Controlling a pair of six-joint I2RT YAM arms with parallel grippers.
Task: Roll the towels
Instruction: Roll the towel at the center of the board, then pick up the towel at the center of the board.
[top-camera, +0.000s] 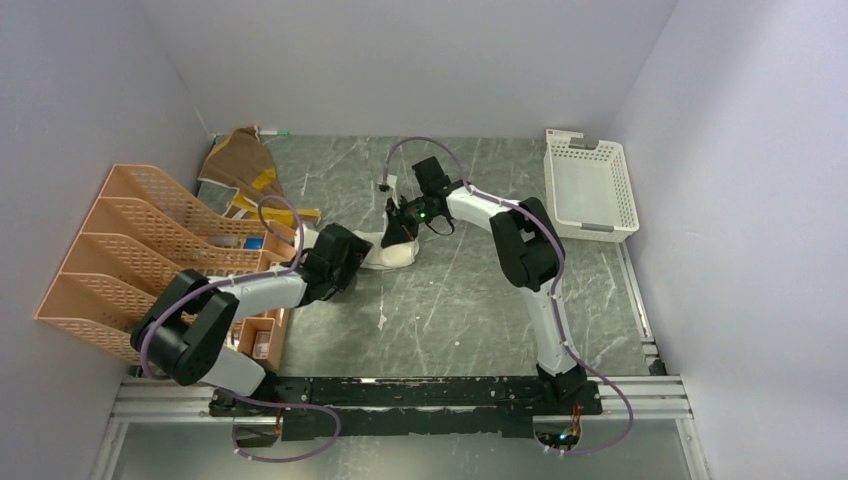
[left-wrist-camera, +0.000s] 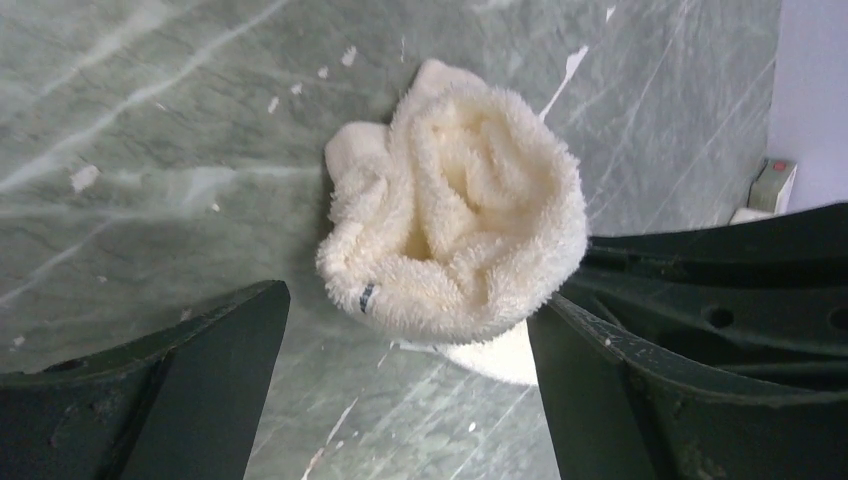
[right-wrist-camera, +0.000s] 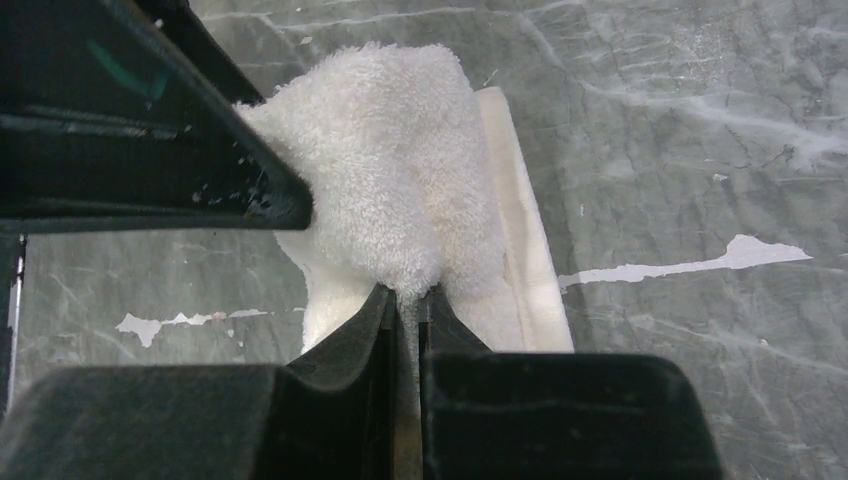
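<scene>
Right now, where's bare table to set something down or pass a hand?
Free: the table from the cream towel down to the base rail, and the strip nearer than the white basket, along the right edge. Crowded: the left, with the orange rack and brown towel; the centre, where the left tool and right tool meet the cream towel.

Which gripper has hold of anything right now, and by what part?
The right gripper is shut on the cream-white fluffy cloth towel, pinching a fold at the end of its roll. The left gripper stands open around it, holding nothing.
</scene>
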